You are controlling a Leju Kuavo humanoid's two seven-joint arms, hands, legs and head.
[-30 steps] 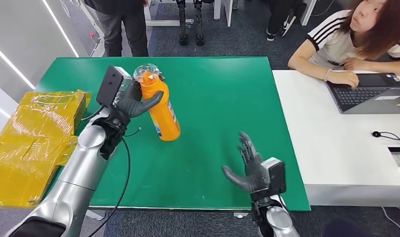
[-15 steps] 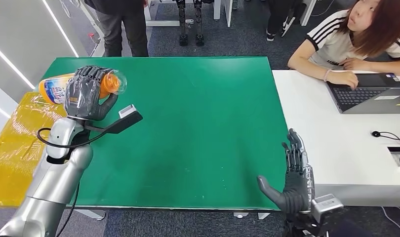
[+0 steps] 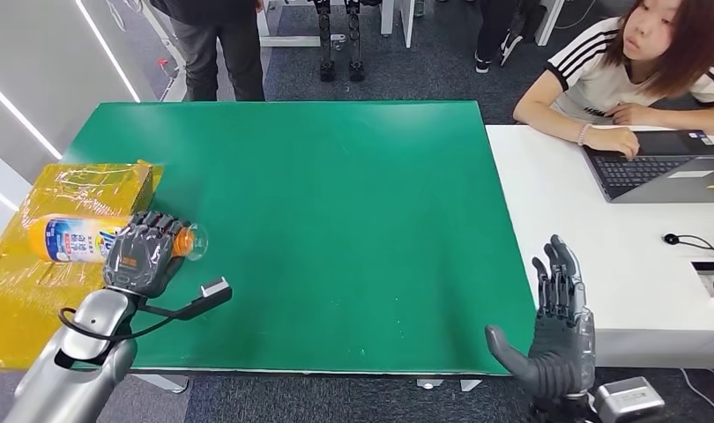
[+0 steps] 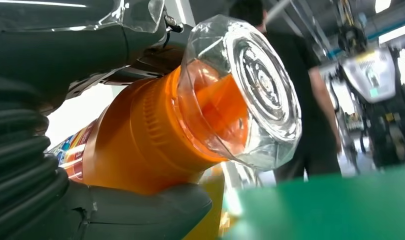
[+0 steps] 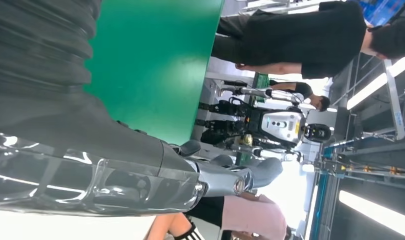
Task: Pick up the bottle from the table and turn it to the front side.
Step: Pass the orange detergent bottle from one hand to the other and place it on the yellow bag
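Note:
My left hand (image 3: 144, 258) grips an orange bottle (image 3: 71, 239) with a clear cap (image 3: 198, 241). The bottle lies sideways in the air over the green table's (image 3: 353, 220) left front corner, cap toward the table, its blue-and-white label facing up. In the left wrist view the orange bottle (image 4: 140, 140) and its clear faceted cap (image 4: 250, 95) sit close, with my left hand's fingers (image 4: 65, 50) and thumb wrapped around the neck. My right hand (image 3: 556, 339) is raised at the table's front right edge, fingers spread and straight, holding nothing.
A yellow wrapped box (image 3: 63, 264) lies on the table's left side, under the bottle. A white desk (image 3: 591, 256) with a laptop (image 3: 662, 167) stands to the right; a person (image 3: 644, 62) sits there. Another person (image 3: 217, 44) stands beyond the table's far edge.
My left hand has lifted the bottle off the table, turned it from upright to sideways, and carried it down toward the left front. My right hand has drawn back and stands upright.

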